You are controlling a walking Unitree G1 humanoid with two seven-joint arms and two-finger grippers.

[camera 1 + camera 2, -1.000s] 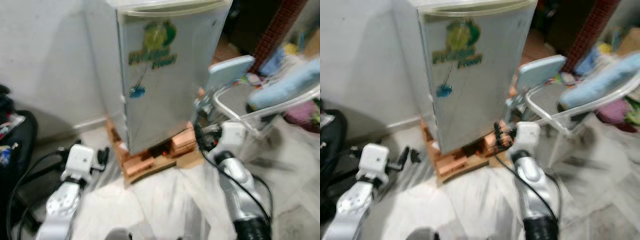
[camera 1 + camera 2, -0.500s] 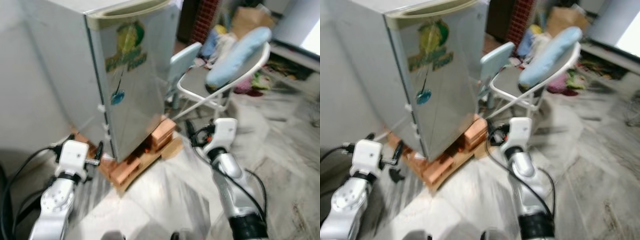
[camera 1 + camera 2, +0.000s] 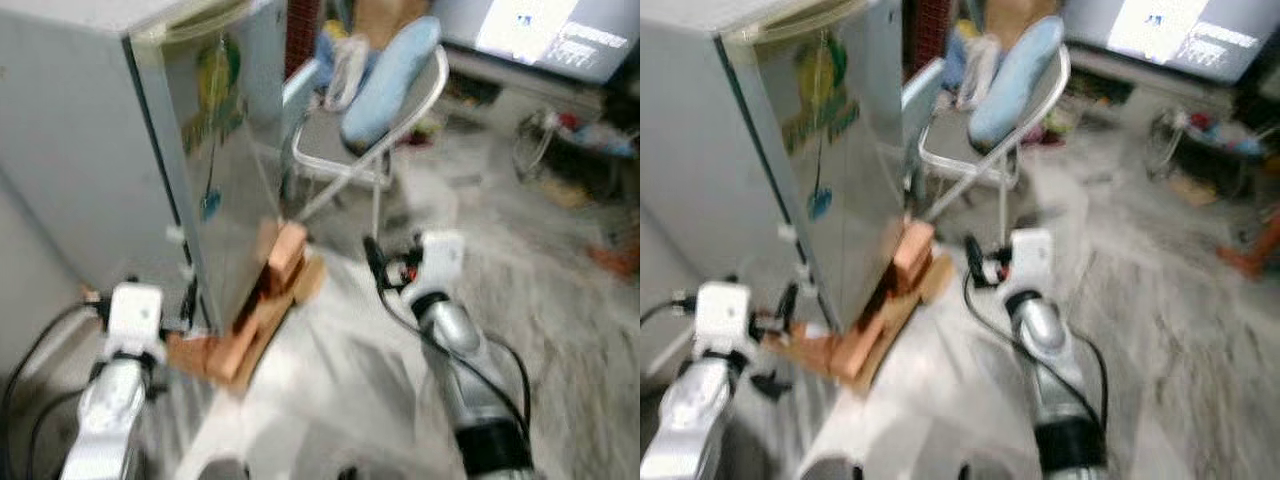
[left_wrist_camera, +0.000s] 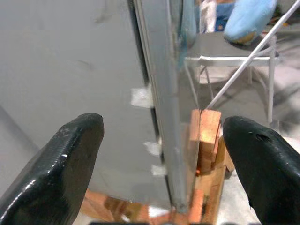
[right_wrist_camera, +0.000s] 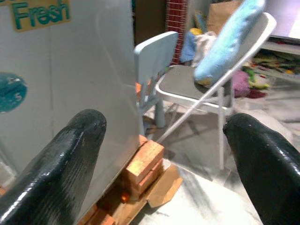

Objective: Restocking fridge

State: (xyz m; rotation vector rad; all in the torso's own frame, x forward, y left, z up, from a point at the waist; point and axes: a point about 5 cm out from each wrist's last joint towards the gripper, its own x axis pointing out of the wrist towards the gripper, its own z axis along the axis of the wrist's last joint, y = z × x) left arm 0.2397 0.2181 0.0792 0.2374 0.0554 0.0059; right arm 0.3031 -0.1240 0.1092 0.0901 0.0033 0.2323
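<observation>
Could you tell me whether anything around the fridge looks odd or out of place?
Yes: the fridge stands raised on stacked bricks and cardboard rather than on the floor. A blue cushion lies slumped against the back of the folding chair beside it.

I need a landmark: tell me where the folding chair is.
In the eye views the folding chair stands just right of the fridge, a light blue cushion leaning on its backrest.

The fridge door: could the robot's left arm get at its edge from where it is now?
Probably yes. The left gripper is open and faces the closed fridge door's edge, with nothing between them, though it hasn't touched it yet.
</observation>
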